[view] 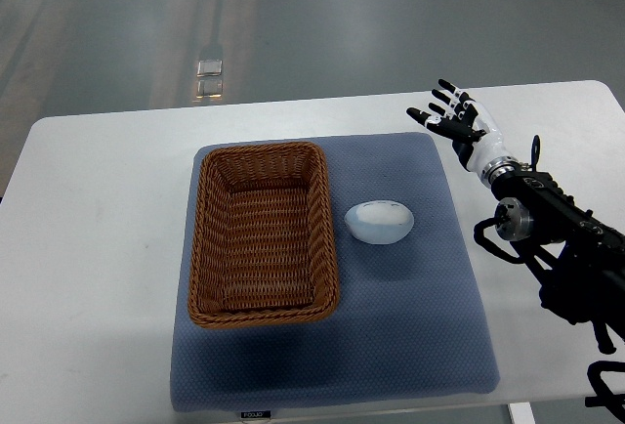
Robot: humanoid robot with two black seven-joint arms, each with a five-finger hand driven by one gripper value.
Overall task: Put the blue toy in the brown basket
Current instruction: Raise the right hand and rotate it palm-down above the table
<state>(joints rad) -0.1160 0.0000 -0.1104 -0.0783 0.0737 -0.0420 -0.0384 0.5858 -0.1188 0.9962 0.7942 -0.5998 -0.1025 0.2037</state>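
A pale blue, egg-shaped toy (380, 222) lies on the blue mat, just right of the brown wicker basket (207, 190). The basket is rectangular and holds nothing. My right hand (451, 114) is up at the mat's far right corner, above and to the right of the toy, well apart from it. Its fingers are spread and hold nothing. The black right arm comes in from the lower right edge. The left arm does not show.
The blue mat (410, 326) lies on a white table (98, 248). Grey floor lies beyond the table's far edge, with a small bright object (209, 78) on it.
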